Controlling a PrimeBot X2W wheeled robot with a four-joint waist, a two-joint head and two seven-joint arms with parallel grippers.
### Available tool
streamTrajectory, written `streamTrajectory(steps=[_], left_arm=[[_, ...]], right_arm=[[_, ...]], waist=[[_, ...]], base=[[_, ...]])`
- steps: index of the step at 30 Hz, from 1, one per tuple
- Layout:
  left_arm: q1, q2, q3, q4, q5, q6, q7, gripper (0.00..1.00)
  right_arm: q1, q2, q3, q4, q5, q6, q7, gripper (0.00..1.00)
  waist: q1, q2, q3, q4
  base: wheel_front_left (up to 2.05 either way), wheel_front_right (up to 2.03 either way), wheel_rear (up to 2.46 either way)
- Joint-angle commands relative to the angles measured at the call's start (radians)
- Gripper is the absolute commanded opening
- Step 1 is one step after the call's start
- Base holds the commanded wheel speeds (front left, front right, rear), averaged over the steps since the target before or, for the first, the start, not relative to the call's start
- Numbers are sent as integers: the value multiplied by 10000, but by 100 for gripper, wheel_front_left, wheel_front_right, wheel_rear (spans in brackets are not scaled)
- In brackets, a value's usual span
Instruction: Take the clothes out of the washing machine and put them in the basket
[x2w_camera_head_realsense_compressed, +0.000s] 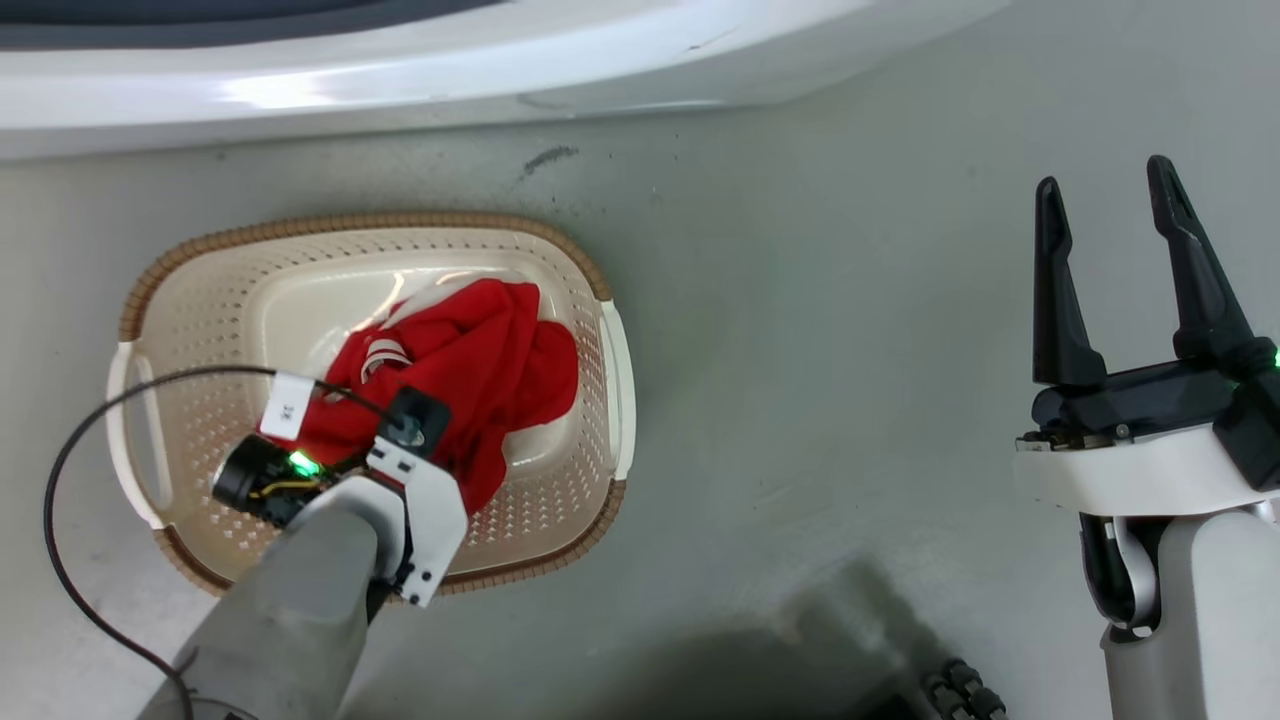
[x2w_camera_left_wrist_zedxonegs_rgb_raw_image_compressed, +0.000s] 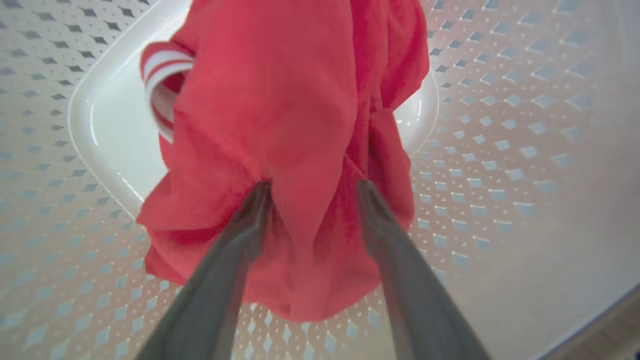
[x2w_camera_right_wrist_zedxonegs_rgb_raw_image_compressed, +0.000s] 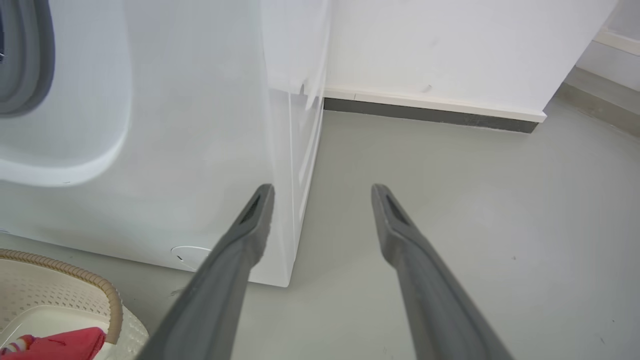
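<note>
Left forearm reaches down into the basket on the grey floor before the washing machine, red clothes heaped inside; right claw hovers released, well apart from it. Left wrist view: left claw spread wide, fingertips sunk in the clothes, not clenched. Right wrist view: right claw's fingers apart over the floor beside the washing machine's corner; basket at lower left.

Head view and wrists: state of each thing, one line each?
red clothes: crumpled heap inside the basket
basket: upright on the floor, holding the clothes
left gripper: open, fingers either side of a cloth fold
right gripper: open, empty, over the floor
washing machine: grey door ring exposed
</note>
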Motion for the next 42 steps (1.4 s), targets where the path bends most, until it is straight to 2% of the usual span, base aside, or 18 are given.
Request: streamTrajectory(steps=[1,7,12,21,29,36,42], left_arm=[[214,-78,6,60,-83,-38,-210,100],[798,-413,430,77,-579,94,-1357,100],[1297,-499,663,-361,-719,424,-1755,100],[2890,-10,1996,-3664,-359,1409,-1766,100],[4758,97,4045,-6909,515,2349,-1768,100],[6292,-342,5671,-9217,1433,2594,-1769,100],[7292,-852,6646,-10787,2213,2405,-1770,100]], right_arm=[[-2,10,-5,42,-9,-7,-23,100],[448,8,-17,252,-120,-7,-23,100],[923,8,1,446,-175,-7,-22,100],[1823,8,-26,675,-305,-7,-23,100],[2582,8,-84,804,-365,-7,-22,100],[3151,8,-90,863,-393,-7,-23,100],[3510,8,-111,850,-240,-7,-22,100]], waist=[[-2,0,-396,90],[-2,0,-1671,404],[-2,0,-2753,649],[-2,0,-4439,1064],[-2,0,-5690,1347],[-2,0,-6548,1491],[-2,0,-7110,1554]], base=[[0,0,0],[0,0,0],[0,0,0],[0,0,0],[0,0,0],[0,0,0],[0,0,0]])
